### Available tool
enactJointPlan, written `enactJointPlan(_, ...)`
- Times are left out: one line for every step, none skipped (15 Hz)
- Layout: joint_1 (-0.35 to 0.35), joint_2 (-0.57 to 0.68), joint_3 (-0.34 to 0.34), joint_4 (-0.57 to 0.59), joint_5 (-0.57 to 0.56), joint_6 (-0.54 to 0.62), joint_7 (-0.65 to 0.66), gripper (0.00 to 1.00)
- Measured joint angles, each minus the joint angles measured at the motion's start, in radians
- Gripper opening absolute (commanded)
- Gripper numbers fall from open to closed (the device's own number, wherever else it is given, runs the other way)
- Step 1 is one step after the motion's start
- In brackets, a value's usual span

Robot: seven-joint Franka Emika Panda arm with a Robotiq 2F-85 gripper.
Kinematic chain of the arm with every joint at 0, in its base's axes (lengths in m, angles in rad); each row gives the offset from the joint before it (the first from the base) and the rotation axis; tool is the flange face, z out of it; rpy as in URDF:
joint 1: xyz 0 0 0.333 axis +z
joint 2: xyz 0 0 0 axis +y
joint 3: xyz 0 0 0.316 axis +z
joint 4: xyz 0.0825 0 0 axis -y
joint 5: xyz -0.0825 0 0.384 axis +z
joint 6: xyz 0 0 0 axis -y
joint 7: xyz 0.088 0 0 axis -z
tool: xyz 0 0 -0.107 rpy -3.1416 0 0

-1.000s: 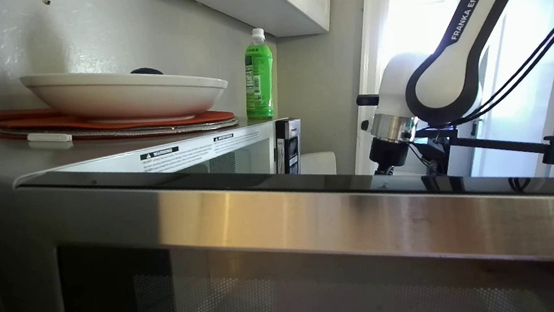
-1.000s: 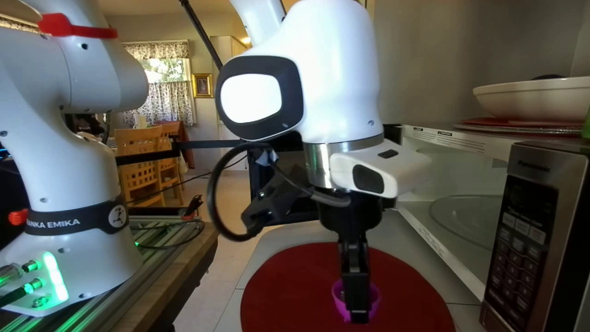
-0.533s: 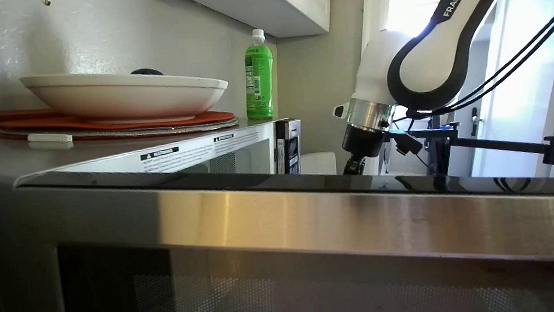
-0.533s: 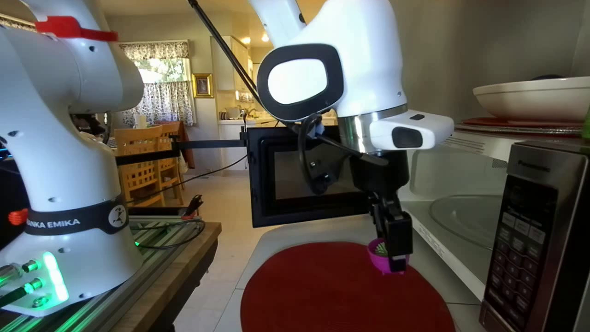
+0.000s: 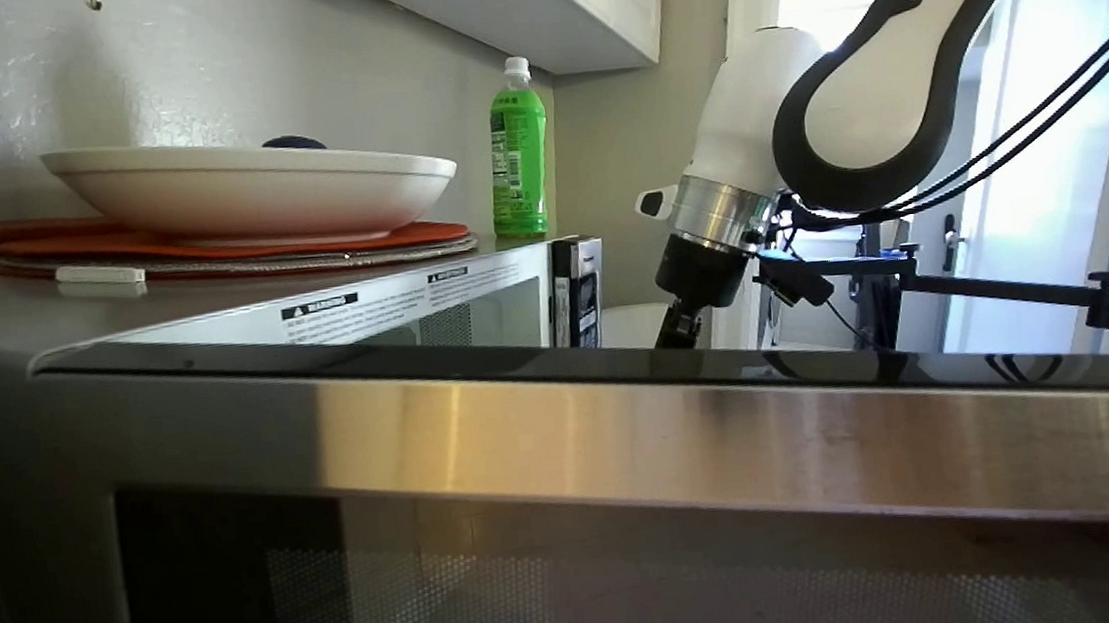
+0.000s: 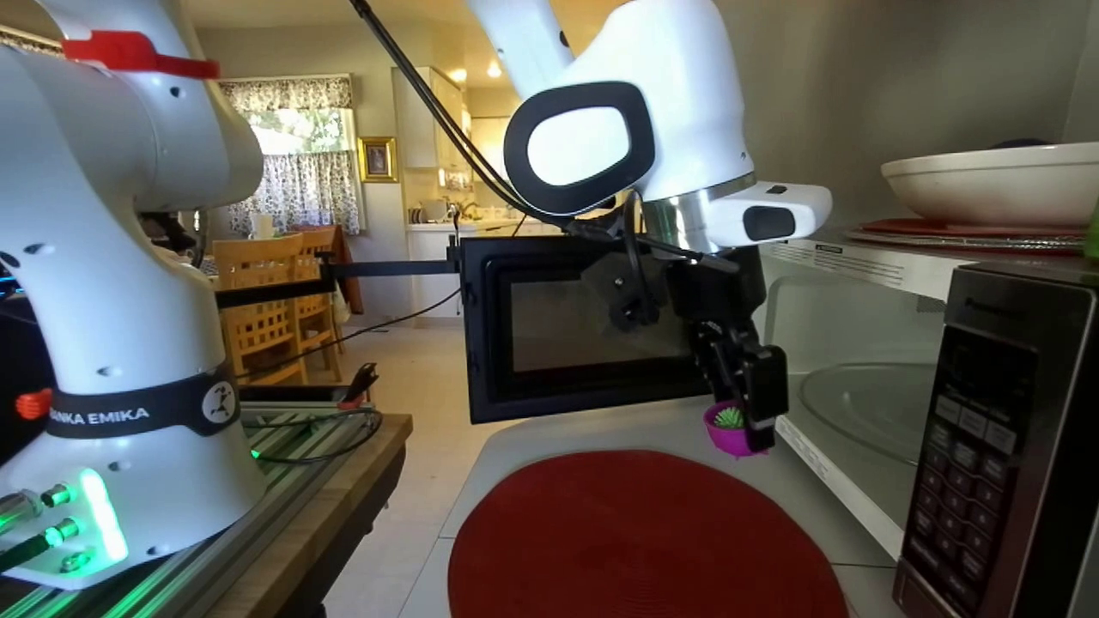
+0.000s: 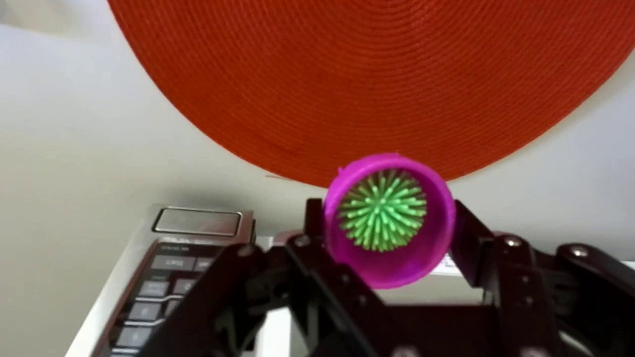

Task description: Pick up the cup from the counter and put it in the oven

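Observation:
The magenta cup [image 6: 726, 439] holds a green spiky thing. It also shows in the wrist view [image 7: 404, 265], its opening facing the camera. My gripper [image 6: 742, 422] is shut on the cup, one finger against each side, as the wrist view [image 7: 389, 218] shows. The cup hangs above the pale counter [image 6: 532, 438], beyond the red round mat [image 6: 635, 532] and close to the microwave oven's [image 6: 824, 468] open front. In an exterior view the gripper [image 5: 679, 329] shows above the open door, which hides the cup and counter.
The black microwave door [image 6: 592, 335] stands open behind the gripper. The keypad panel [image 6: 979, 429] borders the opening's near side. A glass turntable [image 6: 867, 408] lies inside. A white bowl [image 5: 248, 193] on mats and a green bottle [image 5: 520, 164] stand on top.
The gripper has carried the cup from over the red mat rightward and away from the camera to past the mat's far edge. The hand has tilted more.

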Motion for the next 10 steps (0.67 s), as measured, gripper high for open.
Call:
enactJointPlan(-0.002, 0.0, 0.019, 0.0, 0.014, 0.02, -0.013, 0.36)
enactJointPlan(-0.004, 0.0, 0.037, 0.0, 0.028, 0.041, -0.025, 0.36)
enactJointPlan(-0.009, 0.0, 0.056, 0.0, 0.04, 0.058, -0.035, 0.36)
enactJointPlan(-0.015, 0.001, 0.073, 0.0, 0.051, 0.074, -0.046, 0.36)
enactJointPlan(-0.021, 0.001, 0.09, 0.0, 0.061, 0.087, -0.056, 0.36)
enactJointPlan(-0.029, 0.003, 0.108, 0.0, 0.071, 0.095, -0.066, 0.36)
enactJointPlan(-0.038, 0.006, 0.125, 0.0, 0.077, 0.106, -0.074, 0.36)
enactJointPlan(-0.049, 0.01, 0.142, 0.0, 0.085, 0.114, -0.084, 0.36)
enactJointPlan(-0.062, 0.014, 0.159, 0.0, 0.091, 0.122, -0.095, 0.36)
enactJointPlan(-0.077, 0.02, 0.178, 0.0, 0.095, 0.132, -0.104, 0.36)
